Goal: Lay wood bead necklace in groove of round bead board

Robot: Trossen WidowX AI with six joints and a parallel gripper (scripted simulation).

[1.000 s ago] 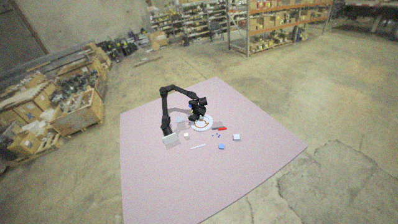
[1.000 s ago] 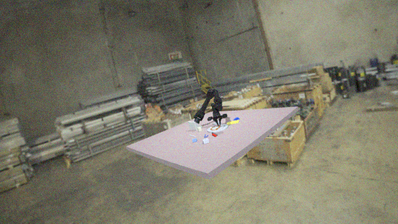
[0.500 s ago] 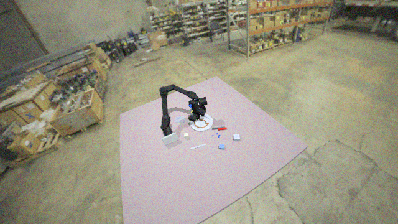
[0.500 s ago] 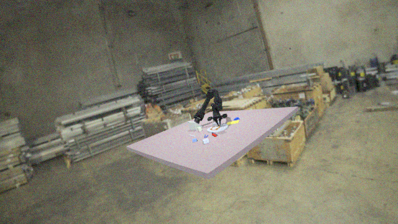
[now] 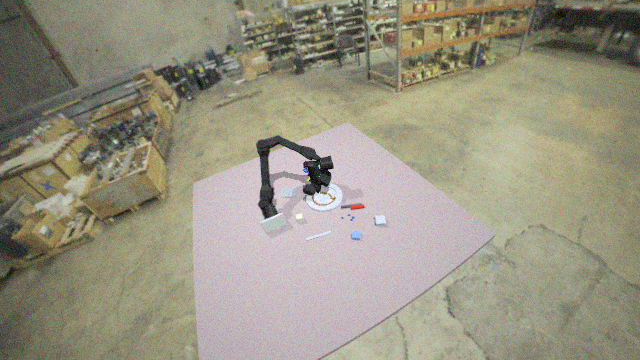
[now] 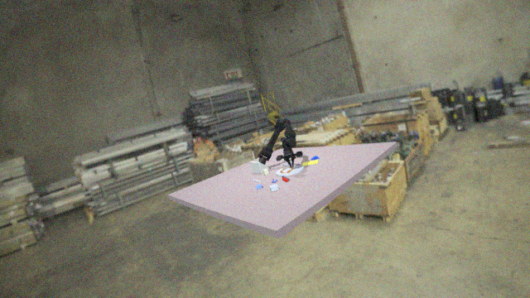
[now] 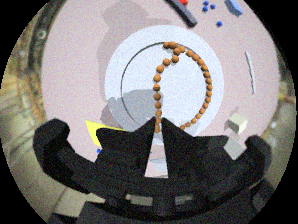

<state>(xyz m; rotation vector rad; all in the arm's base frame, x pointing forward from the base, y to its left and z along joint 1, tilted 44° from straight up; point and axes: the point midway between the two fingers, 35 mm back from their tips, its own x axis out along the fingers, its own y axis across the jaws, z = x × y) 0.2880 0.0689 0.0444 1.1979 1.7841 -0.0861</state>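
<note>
Black fingertips of the claw (image 5: 316, 192) (image 6: 291, 167) (image 7: 158, 125) stand nearly closed, with only a narrow gap at their points, and appear to pinch one strand of the wood bead necklace (image 5: 325, 204) (image 6: 283, 170) (image 7: 209, 87). The grip is small, a bead or so at the near end of the loop.

The necklace lies on the round bead board (image 5: 338, 202) (image 6: 299, 171) (image 7: 216, 85). Its right-hand run in the wrist view curves roughly along the groove, while the left-hand run cuts inside it and the beads bunch at the far end. The near end is partly hidden behind the fingers.

The string looks light and limp, its beads round, hard and probably a little slippery. It should bend wherever it is not held, so a pull may drag seated beads out. The inward strand offers the best hold, taken across a bead or just beside one, then eased outward toward the open groove.

Beyond the board, a red-and-dark tool (image 5: 357, 207) (image 6: 286, 179) (image 7: 181, 11) lies near its edge, with small blue beads close by. A pale block (image 5: 299, 217) (image 6: 266, 171) (image 7: 237, 122) and a thin white stick (image 5: 318, 235) (image 6: 257, 180) (image 7: 252, 76) rest apart on the pink tabletop (image 5: 320, 285) (image 6: 248, 207) (image 7: 75, 65).
</note>
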